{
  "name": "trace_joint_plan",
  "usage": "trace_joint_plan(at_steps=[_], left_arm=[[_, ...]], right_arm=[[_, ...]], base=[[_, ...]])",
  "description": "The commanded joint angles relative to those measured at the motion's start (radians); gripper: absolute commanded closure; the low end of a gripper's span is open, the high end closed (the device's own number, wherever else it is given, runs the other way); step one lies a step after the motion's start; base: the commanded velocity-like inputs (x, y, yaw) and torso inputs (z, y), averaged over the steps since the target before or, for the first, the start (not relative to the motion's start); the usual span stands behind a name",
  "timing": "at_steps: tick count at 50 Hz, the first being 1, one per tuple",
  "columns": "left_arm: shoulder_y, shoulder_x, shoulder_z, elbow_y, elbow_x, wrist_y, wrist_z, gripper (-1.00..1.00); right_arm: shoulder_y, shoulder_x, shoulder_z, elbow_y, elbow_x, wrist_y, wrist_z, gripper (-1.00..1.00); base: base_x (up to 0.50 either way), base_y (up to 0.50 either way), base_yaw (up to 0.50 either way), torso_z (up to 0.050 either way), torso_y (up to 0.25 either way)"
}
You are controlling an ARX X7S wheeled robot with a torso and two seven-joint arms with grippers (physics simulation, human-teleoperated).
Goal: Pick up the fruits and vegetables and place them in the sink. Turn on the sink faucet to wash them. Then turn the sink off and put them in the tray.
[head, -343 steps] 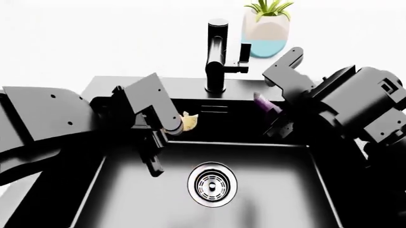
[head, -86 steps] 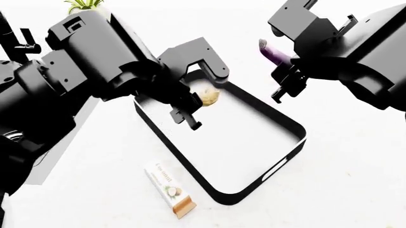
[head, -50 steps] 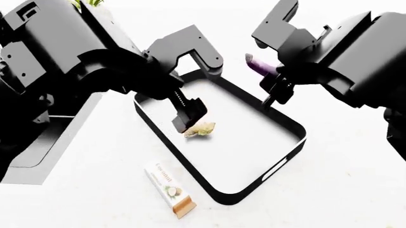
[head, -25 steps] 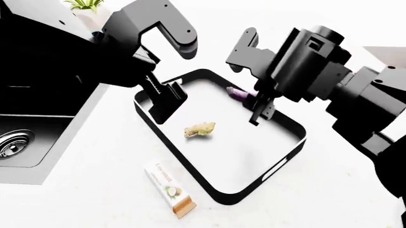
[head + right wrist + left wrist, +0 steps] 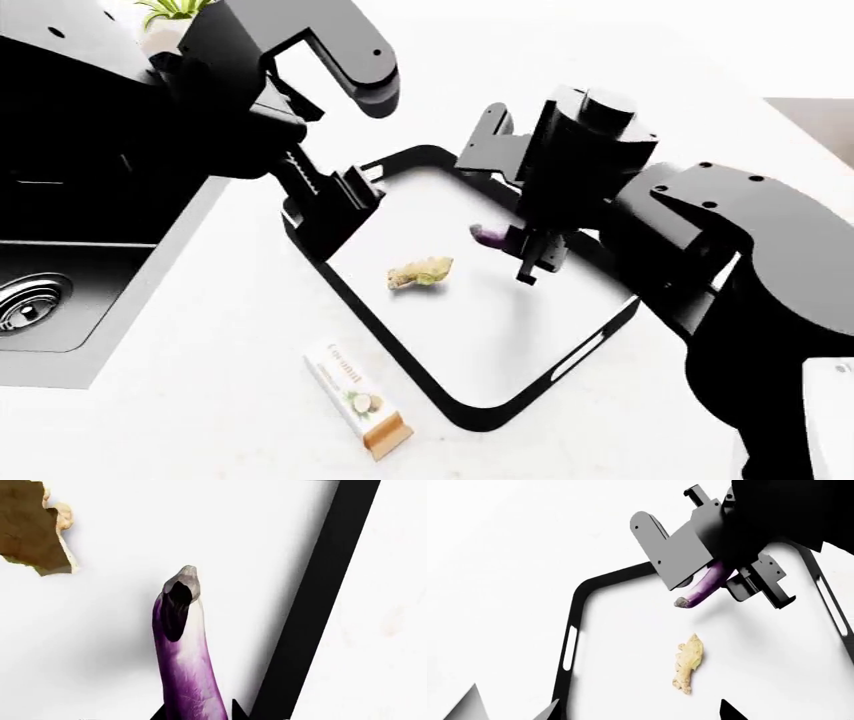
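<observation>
The tray (image 5: 481, 418) lies on the white counter, black-rimmed with a white floor. The tan ginger root (image 5: 419, 272) rests loose on that floor. My right gripper (image 5: 523, 250) is shut on the purple eggplant (image 5: 491, 235), holding it low over the tray's far half, tip pointing at the ginger. In the right wrist view the eggplant (image 5: 183, 645) runs out from between the jaws (image 5: 198, 715), beside the tray rim (image 5: 313, 600). My left gripper (image 5: 336, 205) hangs open and empty over the tray's left corner. In the left wrist view the ginger (image 5: 688, 662) lies below. The faucet is out of view.
Part of the black sink (image 5: 54, 265) shows at the left edge, with its chrome drain (image 5: 16, 310). A white snack bar packet (image 5: 358, 398) lies on the counter in front of the tray. A plant pot (image 5: 167, 20) stands behind my left arm.
My left gripper let the ginger go into the tray and drew back to the left. My right gripper has come down and left with the eggplant, from above the far rim to low over the floor.
</observation>
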Motion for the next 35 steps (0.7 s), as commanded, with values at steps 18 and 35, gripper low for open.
trace_joint_plan(at_steps=[18, 35], left_arm=[[-0.015, -0.019, 0.019, 0.017, -0.026, 0.011, -0.014, -1.0], [-0.018, -0.023, 0.031, 0.017, -0.039, 0.019, -0.024, -1.0]], right_arm=[[-0.048, -0.03, 0.084, 0.038, -0.217, -0.027, -0.13, -1.0], [0.057, 0.19, 0.163, -0.51, -0.19, 0.313, -0.027, -1.0]], base=[[0.0, 0.0, 0.0, 0.001, 0.0], [0.0, 0.0, 0.0, 0.0, 0.0]])
